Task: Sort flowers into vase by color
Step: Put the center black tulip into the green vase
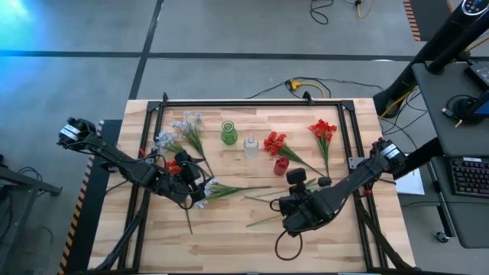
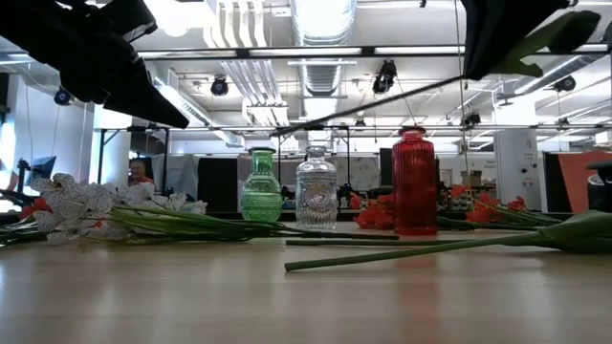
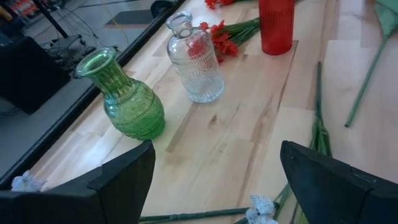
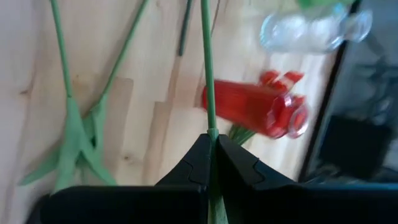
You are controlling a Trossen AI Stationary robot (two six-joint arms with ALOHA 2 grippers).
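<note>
From above, the wooden table [image 1: 229, 229] carries three vases in a row near its far middle: a green vase [image 1: 228, 134], a clear vase [image 1: 250, 147] and a red vase [image 1: 281, 165]. Pale blue-white flowers [image 1: 183, 128] lie to the left of the green vase. Red flowers [image 1: 275, 143] lie just beside the red vase, and another red bunch [image 1: 323, 131] lies farther right. The left gripper [image 1: 192, 189] hangs over the left middle of the table, above more pale sprays. The right gripper [image 1: 289, 210] sits at the near middle, among loose green stems [image 1: 263, 197].

At table height, the three vases stand upright in a row, with pale flowers lying flat on the left and a long green stem [image 2: 411, 250] lying across the front.

The left wrist camera shows the left gripper's fingers [image 3: 124, 174] spread wide with nothing between them, facing the green and clear vases. A pale blossom [image 3: 261, 208] lies just below.

The right wrist camera shows the right gripper [image 4: 212, 152] pinched tight on a thin green stem [image 4: 207, 68] that runs away toward the red vase. Its blossom is out of sight.
</note>
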